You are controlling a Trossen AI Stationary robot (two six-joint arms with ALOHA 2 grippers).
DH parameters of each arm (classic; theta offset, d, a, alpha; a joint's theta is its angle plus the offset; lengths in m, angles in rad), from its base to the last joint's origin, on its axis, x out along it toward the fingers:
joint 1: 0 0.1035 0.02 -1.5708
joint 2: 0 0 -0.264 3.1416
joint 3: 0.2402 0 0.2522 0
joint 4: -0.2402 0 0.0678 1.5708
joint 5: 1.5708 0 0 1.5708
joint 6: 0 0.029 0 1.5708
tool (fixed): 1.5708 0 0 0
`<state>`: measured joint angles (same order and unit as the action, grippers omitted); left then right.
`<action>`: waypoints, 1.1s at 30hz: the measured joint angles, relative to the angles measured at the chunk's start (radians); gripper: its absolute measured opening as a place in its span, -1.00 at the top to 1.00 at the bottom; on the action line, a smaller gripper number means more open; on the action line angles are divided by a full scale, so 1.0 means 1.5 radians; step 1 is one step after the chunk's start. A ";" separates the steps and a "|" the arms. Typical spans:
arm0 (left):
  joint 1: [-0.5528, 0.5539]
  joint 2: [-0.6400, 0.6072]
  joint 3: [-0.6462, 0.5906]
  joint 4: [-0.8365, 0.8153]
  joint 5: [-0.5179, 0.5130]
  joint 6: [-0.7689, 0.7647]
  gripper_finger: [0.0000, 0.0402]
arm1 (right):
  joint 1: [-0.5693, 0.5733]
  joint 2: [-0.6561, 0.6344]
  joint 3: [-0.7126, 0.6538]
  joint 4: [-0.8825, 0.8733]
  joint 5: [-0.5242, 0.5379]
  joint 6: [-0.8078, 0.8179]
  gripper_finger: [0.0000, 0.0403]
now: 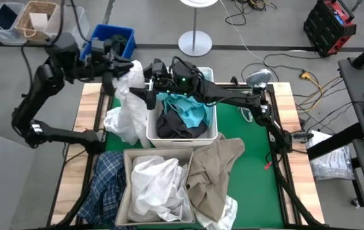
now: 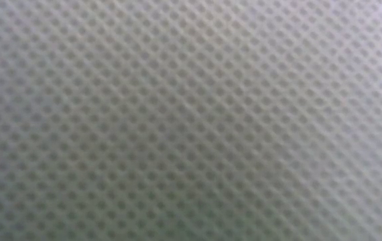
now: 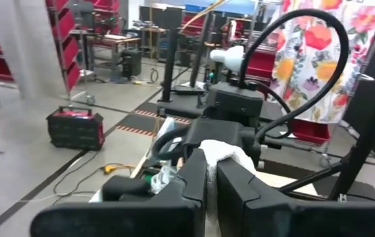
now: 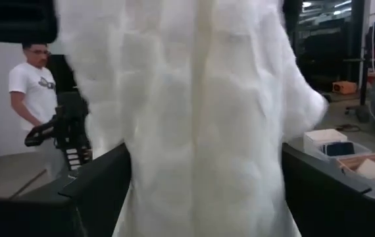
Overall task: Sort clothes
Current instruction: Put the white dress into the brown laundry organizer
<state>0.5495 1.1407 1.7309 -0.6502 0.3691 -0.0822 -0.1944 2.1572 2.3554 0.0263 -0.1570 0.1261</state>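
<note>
The left gripper (image 1: 119,69) has its fingers (image 3: 194,178) closed on a white garment (image 1: 126,102), which hangs from it down to the worktop (image 1: 252,160) beside the white bin (image 1: 182,135). To its right, the right gripper (image 1: 149,89) faces the hanging cloth with fingers spread wide, holding nothing. It seems to be reaching for a second hold, though cloth fills its wrist view. The risk: it closes on a loose fold that slips, or pulls against the left grip and drags the garment into the white bin holding dark and teal clothes (image 1: 185,115). The tail could snag that bin's rim. Other whites lie in the beige bin (image 1: 126,191).
</note>
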 joint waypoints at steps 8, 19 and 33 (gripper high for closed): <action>-0.029 0.027 0.002 0.019 -0.007 -0.014 1.00 | 0.003 -0.013 0.000 -0.010 0.002 -0.048 -0.01; -0.029 0.002 0.003 -0.010 0.057 -0.037 0.43 | 0.005 -0.046 0.000 -0.055 0.002 -0.102 0.91; -0.028 -0.080 0.004 -0.054 0.004 0.034 -0.06 | 0.008 -0.145 0.000 -0.027 0.001 -0.135 0.91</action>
<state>0.5076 1.0203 1.7367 -0.7308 0.3751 -0.0307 -0.1820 1.9390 2.3554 -0.0146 -0.1552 -0.0760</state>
